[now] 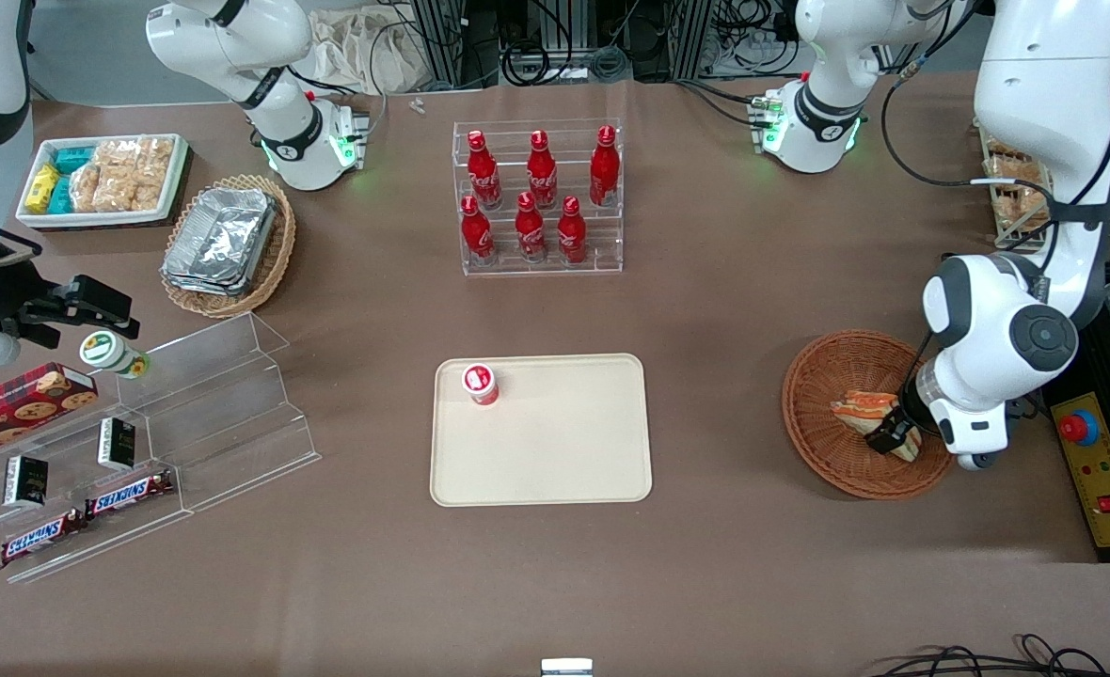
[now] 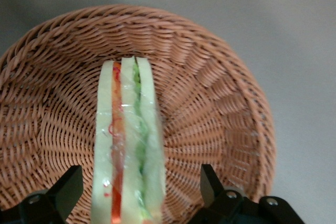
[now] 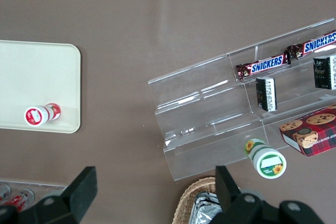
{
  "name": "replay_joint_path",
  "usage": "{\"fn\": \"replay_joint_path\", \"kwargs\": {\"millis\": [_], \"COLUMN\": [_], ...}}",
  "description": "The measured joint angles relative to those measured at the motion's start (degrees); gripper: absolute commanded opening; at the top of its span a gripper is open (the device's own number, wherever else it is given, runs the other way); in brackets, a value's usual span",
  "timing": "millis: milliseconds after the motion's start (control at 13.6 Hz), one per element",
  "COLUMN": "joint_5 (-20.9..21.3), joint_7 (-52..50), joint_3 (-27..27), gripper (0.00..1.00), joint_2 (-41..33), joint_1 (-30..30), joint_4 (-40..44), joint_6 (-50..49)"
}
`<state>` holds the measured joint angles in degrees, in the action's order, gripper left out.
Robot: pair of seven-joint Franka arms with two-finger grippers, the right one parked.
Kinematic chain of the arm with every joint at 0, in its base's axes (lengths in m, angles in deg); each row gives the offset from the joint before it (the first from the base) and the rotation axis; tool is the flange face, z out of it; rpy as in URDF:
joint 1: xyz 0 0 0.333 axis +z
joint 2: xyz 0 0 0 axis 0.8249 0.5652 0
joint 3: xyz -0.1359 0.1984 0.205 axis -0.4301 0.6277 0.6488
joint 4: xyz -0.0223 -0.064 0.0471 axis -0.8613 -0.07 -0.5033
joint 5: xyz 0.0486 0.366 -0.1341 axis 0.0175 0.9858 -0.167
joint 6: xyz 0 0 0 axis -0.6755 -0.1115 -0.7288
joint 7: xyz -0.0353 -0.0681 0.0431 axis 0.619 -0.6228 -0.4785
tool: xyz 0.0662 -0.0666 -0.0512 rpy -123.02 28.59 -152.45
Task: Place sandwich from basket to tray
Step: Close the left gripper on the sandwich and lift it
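Observation:
The sandwich (image 1: 859, 410) lies in the dark reddish-brown wicker basket (image 1: 804, 395) toward the working arm's end of the table. It is a pale wedge with orange-red and green layers under clear wrap. The left arm's gripper (image 1: 894, 437) is above the basket, open, with one finger on each side of the sandwich's end. In the left wrist view the sandwich (image 2: 126, 129) runs between the two black fingers (image 2: 67, 186), and the basket (image 2: 220, 103) fills the view around it. The cream-beige tray (image 1: 555, 442) lies flat at the table's middle.
A small red-and-white cup (image 1: 481, 384) stands on a corner of the tray. A clear rack of red bottles (image 1: 538, 197) stands farther from the camera. A stepped acrylic shelf (image 1: 207, 404), a tan basket of foil containers (image 1: 226, 246) and a snack tray (image 1: 103, 179) lie toward the parked arm's end.

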<state>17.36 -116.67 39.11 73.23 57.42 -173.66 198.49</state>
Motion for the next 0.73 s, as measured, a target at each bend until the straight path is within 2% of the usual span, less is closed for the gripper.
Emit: {"fn": "replay_joint_path", "kwargs": {"millis": [73, 294, 367, 440, 734], "joint_5": [0.0, 0.0, 0.0, 0.0, 0.0], "joint_7": [0.0, 0.0, 0.0, 0.0, -0.4], "joint_3": [0.1, 0.1, 0.1, 0.1, 0.0], "gripper": [0.86, 0.34, 0.2, 0.1, 0.04], "joint_2": [0.1, 0.2, 0.0, -0.3, -4.5], "joint_1": [0.2, 0.4, 0.4, 0.4, 0.5], "joint_4": [-1.0, -1.8, -1.8, -1.8, 1.1], "joint_6": [1.1, 1.9, 1.8, 1.1, -9.9]}}
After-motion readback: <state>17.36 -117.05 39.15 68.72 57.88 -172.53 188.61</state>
